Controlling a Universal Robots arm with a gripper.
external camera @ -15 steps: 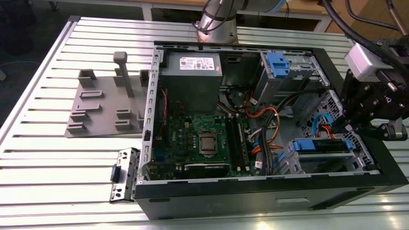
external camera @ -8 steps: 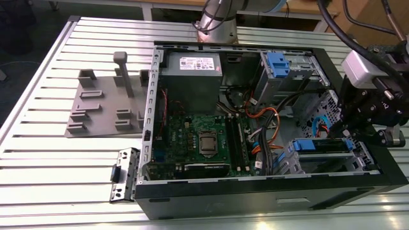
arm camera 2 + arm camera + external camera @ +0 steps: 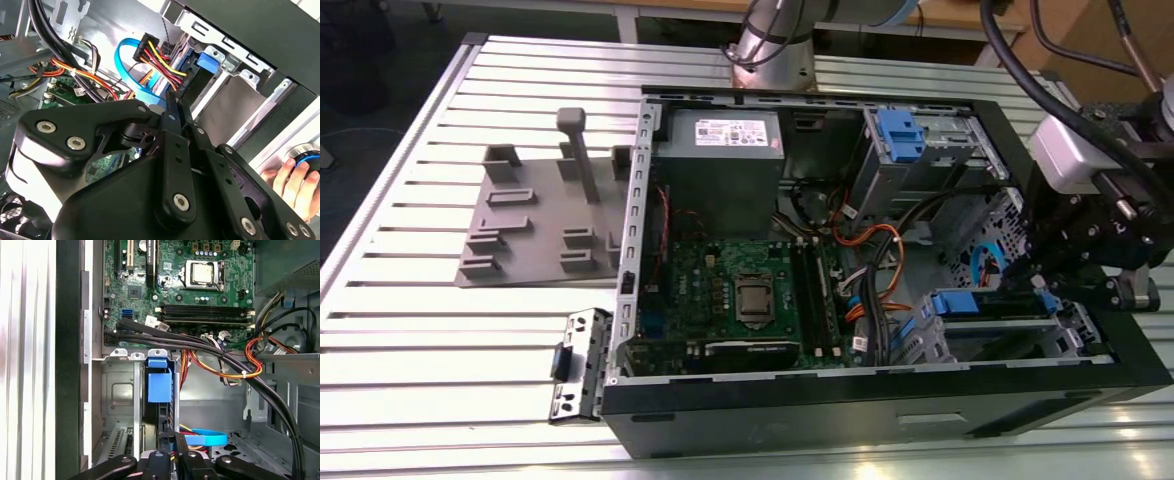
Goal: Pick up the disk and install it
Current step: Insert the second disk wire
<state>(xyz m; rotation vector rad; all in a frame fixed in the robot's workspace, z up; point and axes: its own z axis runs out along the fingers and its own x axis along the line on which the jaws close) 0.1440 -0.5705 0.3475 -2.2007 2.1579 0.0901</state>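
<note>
The disk stands edge-on in its bay, the clenched hand at its near end; the cables close by could be snagged and jam it.

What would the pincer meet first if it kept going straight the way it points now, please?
Probably the disk standing on edge in its bay: the pincer points along its blue carrier and already seems at its near end, though depth is unclear.
</note>
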